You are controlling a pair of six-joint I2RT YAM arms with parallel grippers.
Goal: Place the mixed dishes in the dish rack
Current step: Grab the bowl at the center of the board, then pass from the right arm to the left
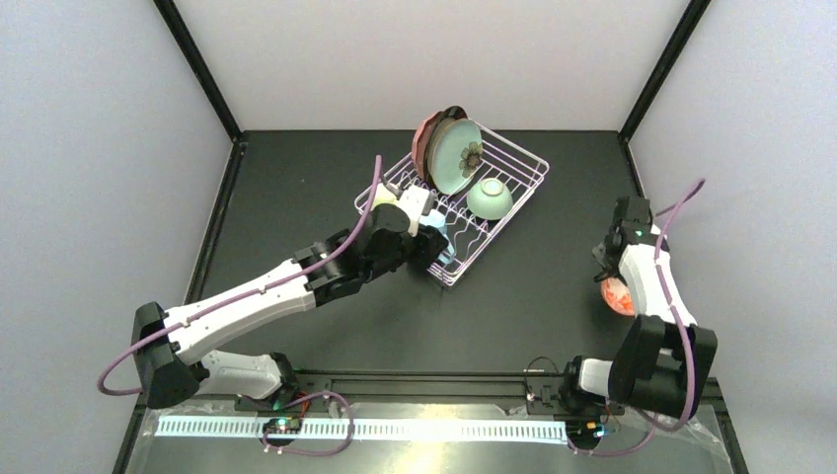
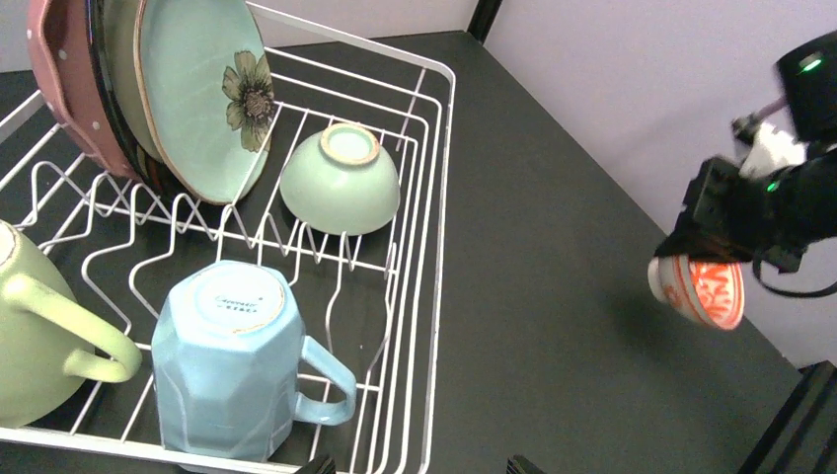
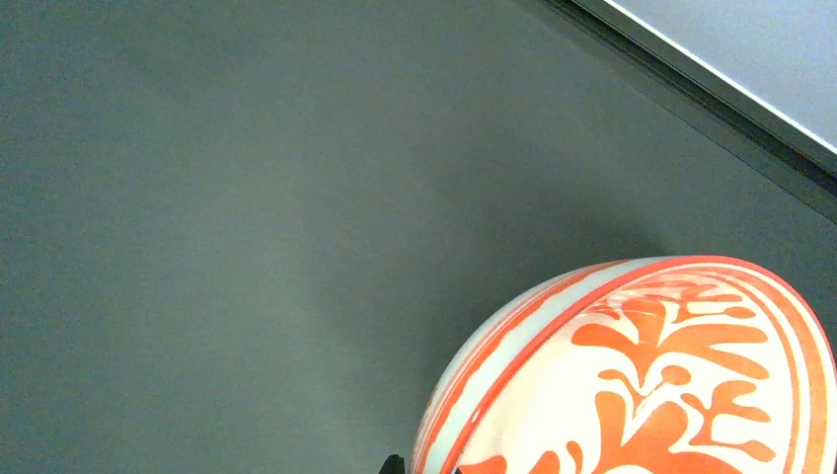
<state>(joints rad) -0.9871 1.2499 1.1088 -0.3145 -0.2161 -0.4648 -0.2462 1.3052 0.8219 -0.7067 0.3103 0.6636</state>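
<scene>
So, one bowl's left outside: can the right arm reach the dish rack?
Probably yes: only bare table lies between the right pincer, shut on the orange bowl, and the dish rack; the left arm hangs over the rack's opposite side.

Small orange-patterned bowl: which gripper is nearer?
Right. The right gripper is shut on the small orange-patterned bowl; the left gripper hovers open over the dish rack, well away from it.

Your white smooth-wire dish rack (image 2: 443, 197), in it a glossy glazed light-blue mug (image 2: 232, 365), right of it a glossy small orange-patterned bowl (image 2: 706, 291).
</scene>
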